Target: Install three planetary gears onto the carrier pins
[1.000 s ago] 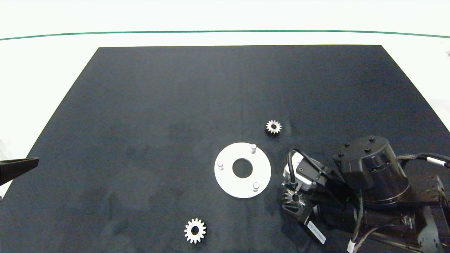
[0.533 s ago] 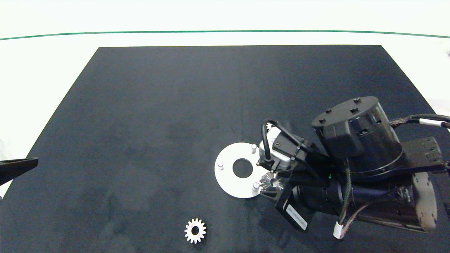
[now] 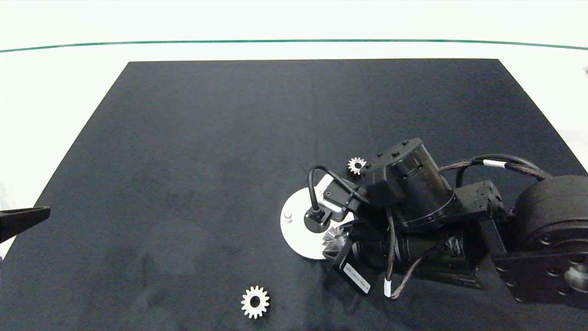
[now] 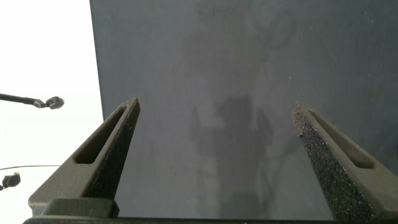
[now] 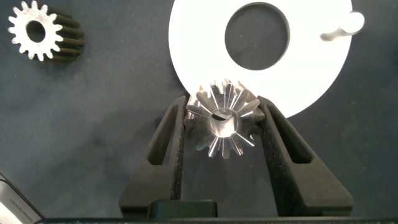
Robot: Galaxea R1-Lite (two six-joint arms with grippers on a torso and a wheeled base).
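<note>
My right gripper (image 5: 222,104) is shut on one planetary gear (image 5: 222,121), which hangs over the near right edge of the white round plate (image 3: 296,234). The held gear (image 3: 335,237) also shows in the head view, below the wrist. Of the carrier pins, only the left pin (image 3: 288,215) shows there; the arm hides the others. In the right wrist view a single pin (image 5: 341,27) stands on the plate (image 5: 199,56). A second gear (image 3: 356,164) lies behind the plate, and a third gear (image 3: 254,301) lies in front. The left gripper (image 4: 214,109) is open over bare mat.
A black mat (image 3: 206,138) covers the table and carries everything. The left gripper's finger (image 3: 23,219) is held above the mat's left edge. The right arm's body (image 3: 459,239) fills the near right of the mat. A loose gear (image 5: 38,30) lies beside the plate in the right wrist view.
The right arm has carried the held gear leftward, from the mat beside the plate to over the plate's near right edge. The arm now covers two pins. The left arm has not moved.
</note>
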